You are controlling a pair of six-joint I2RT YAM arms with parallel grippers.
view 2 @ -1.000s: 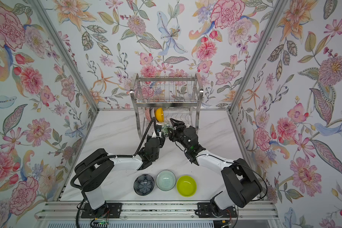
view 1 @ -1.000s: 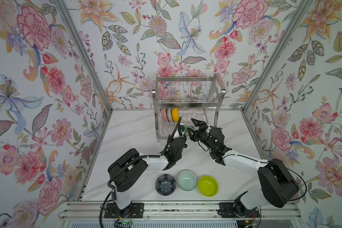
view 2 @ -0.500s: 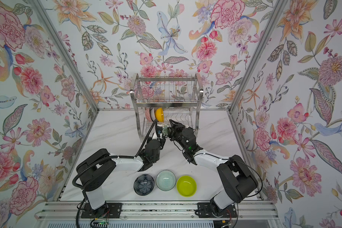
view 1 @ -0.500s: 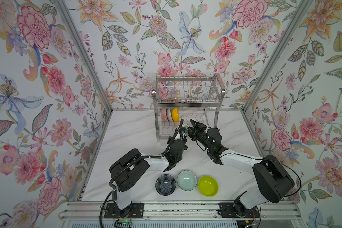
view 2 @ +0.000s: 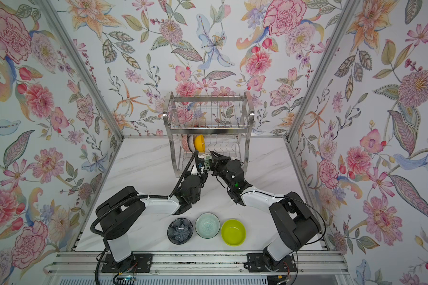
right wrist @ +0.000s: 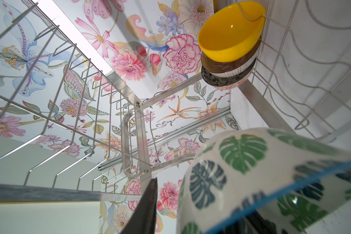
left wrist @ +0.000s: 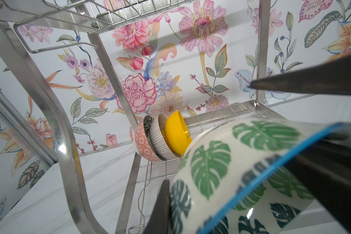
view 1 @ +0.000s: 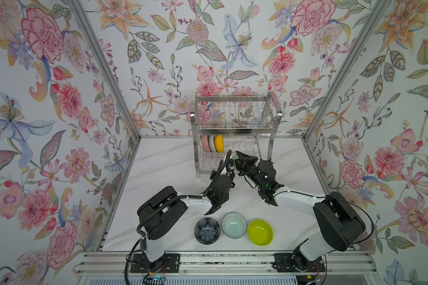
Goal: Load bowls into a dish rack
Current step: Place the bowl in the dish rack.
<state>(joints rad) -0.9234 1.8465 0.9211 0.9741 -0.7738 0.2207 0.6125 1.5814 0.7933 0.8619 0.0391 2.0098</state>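
Pinching the rim of the leaf-print bowl (left wrist: 221,162) in my left hand (view 2: 200,164), right hand (view 2: 214,158) half-open astride it; three bowls (left wrist: 159,139) are sitting in the dish rack (view 1: 232,128), three others (view 1: 234,225) waiting on the desk (view 1: 163,172).

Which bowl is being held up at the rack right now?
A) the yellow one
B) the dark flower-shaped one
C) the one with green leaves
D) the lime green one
C: the leaf-print bowl is clamped in the left end effector in front of the rack.
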